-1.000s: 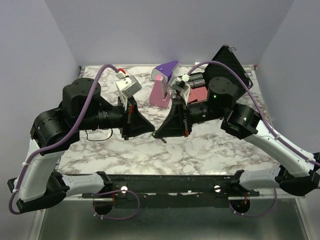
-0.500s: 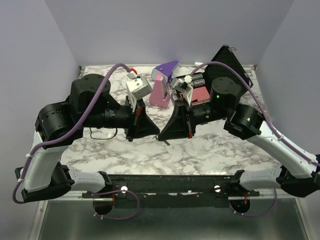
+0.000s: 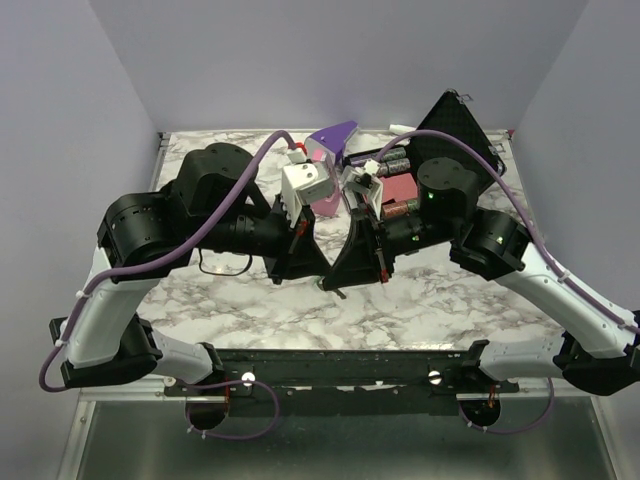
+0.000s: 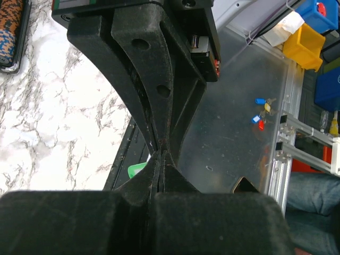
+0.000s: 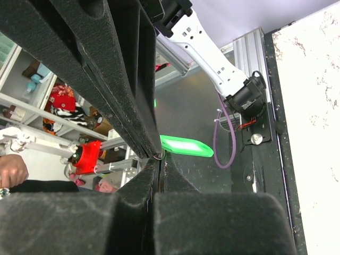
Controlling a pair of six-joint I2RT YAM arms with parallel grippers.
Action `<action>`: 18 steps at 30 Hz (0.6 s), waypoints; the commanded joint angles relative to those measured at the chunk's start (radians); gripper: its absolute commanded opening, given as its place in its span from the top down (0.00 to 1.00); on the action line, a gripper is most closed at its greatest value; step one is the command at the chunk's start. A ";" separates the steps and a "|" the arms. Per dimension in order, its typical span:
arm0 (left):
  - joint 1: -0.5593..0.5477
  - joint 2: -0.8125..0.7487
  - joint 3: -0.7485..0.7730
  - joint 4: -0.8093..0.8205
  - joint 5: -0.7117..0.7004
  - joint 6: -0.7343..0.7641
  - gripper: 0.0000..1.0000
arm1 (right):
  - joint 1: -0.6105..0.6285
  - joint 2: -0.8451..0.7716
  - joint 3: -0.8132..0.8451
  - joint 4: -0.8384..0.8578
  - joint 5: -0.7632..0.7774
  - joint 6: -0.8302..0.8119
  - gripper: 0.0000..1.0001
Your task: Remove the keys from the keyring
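the green key (image 5: 186, 146) juts out where the two arms' tips meet, above the tabletop (image 3: 250, 300) middle, nearer its near edge. the left fingers (image 4: 172, 183) and right fingers (image 5: 172, 183) are pinched fully closed, tip to tip. we judge they are pulling the key against the keyring, which we cannot make out.

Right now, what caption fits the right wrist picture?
Shut right fingers meet shut left fingers tip to tip, a green key poking out.
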 commanded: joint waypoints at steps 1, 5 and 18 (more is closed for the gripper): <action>-0.017 0.034 -0.001 0.116 0.007 -0.026 1.00 | 0.006 0.005 -0.015 0.060 0.055 -0.008 0.99; -0.012 0.032 -0.001 0.115 -0.041 -0.051 0.91 | 0.007 -0.012 -0.030 0.066 0.061 -0.005 0.99; 0.028 -0.044 -0.047 0.194 -0.191 -0.097 0.57 | 0.006 -0.047 -0.042 0.048 0.102 -0.013 0.99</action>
